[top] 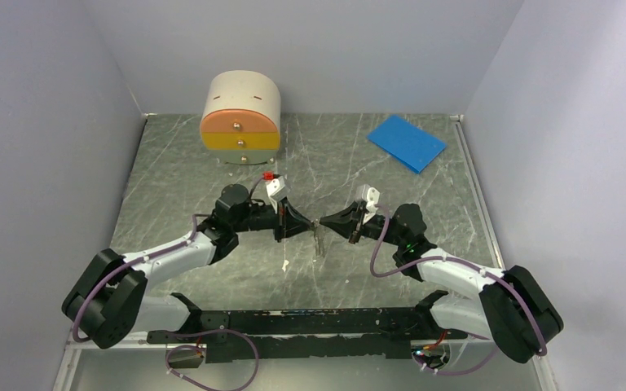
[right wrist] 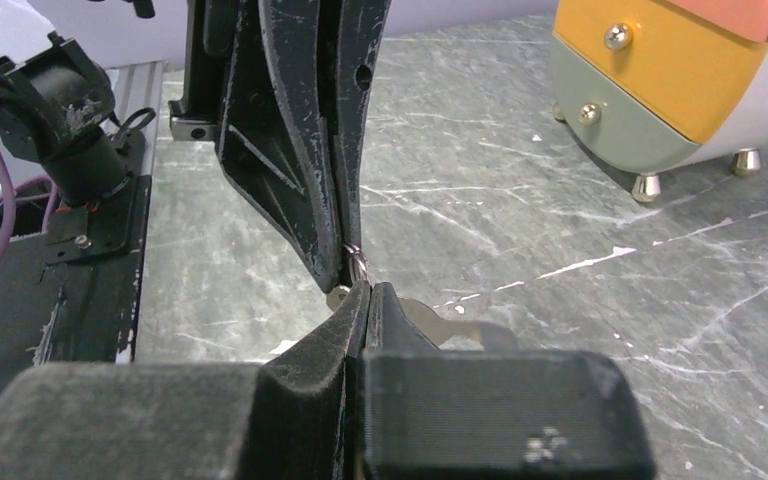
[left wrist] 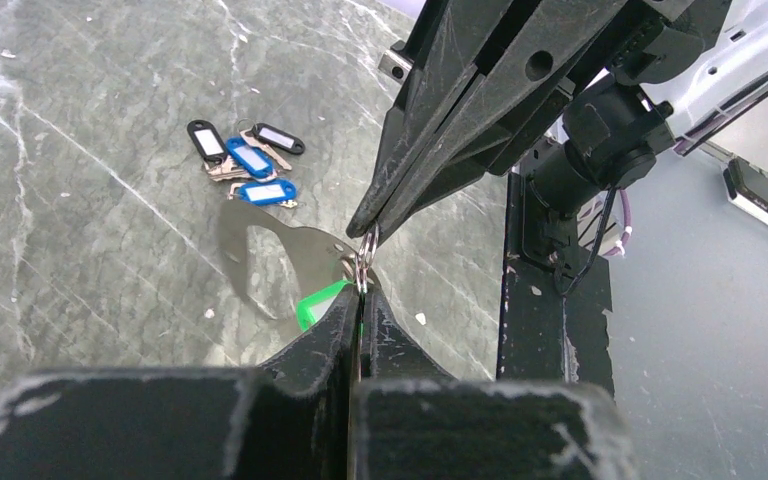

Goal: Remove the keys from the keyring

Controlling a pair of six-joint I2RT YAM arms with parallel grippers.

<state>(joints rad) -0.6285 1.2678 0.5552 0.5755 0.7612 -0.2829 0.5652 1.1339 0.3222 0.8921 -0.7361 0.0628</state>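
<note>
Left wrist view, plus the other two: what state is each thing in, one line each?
left gripper: shut on the keyring
right gripper: shut on the keyring
green key: hanging on the keyring
blue and black tagged keys: loose on the table
drawers: all closed

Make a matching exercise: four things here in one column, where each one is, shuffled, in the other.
1. rounded cream drawer cabinet
2. flat blue rectangular sheet
3. bright green plastic key tag
4. blue and black plastic key tags

A. heaped on the grey marbled table
B. back right
C. hanging at the small metal keyring
D. back left

Pairs: 1-D, 2-B, 3-C, 4-A
</note>
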